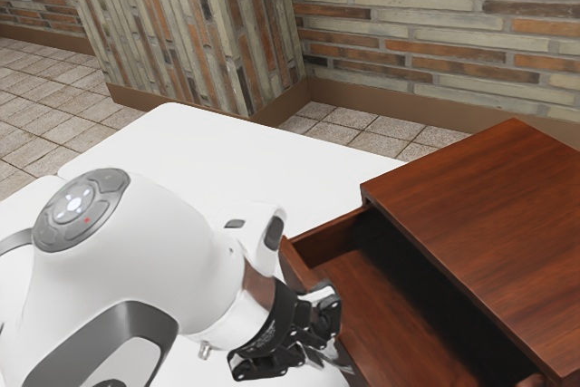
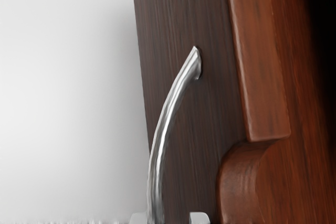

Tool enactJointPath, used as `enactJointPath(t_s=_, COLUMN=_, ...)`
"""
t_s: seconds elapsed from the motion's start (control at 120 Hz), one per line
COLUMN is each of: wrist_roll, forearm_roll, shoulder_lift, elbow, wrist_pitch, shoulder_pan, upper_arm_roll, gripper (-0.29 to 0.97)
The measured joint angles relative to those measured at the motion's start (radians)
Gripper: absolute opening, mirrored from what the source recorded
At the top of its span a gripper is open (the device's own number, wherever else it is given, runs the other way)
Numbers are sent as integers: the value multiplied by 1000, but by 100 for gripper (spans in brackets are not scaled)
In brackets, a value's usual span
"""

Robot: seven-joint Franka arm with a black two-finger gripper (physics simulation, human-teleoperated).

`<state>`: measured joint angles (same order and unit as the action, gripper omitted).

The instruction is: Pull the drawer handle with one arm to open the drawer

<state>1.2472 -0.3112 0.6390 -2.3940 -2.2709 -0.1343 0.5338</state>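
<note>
Reaching low at the front of a pulled-out wooden drawer (image 1: 390, 314), black gripper (image 1: 317, 328), clamped or apart cannot be told, drawer's wood floor in sight, jutting from a cabinet (image 1: 489, 206) on a white table (image 1: 208, 151), wrist view, curved silver handle (image 2: 167, 119) bowing off the dark drawer front (image 2: 168, 24).

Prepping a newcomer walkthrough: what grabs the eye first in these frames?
The drawer stands open out of the red-brown cabinet on the white table. The arm bulks large at the exterior view's lower left, gripper at the drawer's front. In the wrist view, the curved silver handle crosses that dark front.
</note>
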Motion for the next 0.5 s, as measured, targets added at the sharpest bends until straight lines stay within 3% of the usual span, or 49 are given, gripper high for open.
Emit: enactJointPath(t_s=0.5, wrist_roll=-2, forearm_roll=-8, shoulder_lift=42, elbow=-38, wrist_pitch=19, shoulder_pan=27, upper_arm_roll=-29, gripper=0)
